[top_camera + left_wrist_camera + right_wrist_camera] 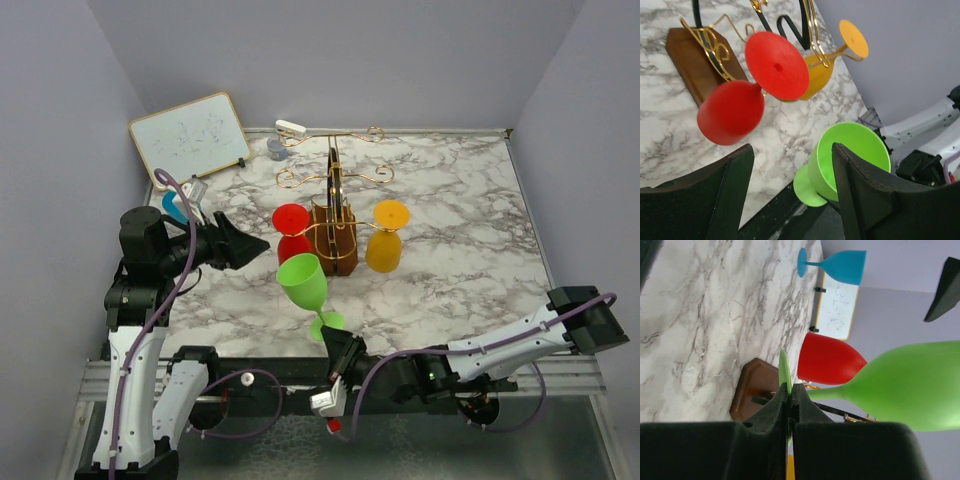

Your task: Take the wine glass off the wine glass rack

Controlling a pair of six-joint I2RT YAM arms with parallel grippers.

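So the marble-look bench (450, 230) takes up most of the top view, with the wine glass rack (333, 240) standing about in the middle of it: brown wood block, tall gold wire frame, curly arms.

Back and to the left of the rack, a whiteboard (190, 140) is propped up at the bench's far corner.

Left of the rack, the left tool (258, 245) hangs level with it and points toward it. Its black fingers are spread wide with nothing between them, just bench and glasses showing through the gap in the wrist view.

The right tool (340, 350) is in front of the rack, at the near edge of the bench. It's pinched tight on the thin foot disc of the green wine glass (302, 280). That glass is off the rack and just in front of it, bowl up and leaning a bit to the left.

A red glass (291, 230) hangs upside down on the rack's left side. An orange glass (385, 240) does the same on the right side.

Further left of the rack, near the whiteboard, a blue glass (840, 265) stands on the bench, mostly hidden behind the left arm in the top view.
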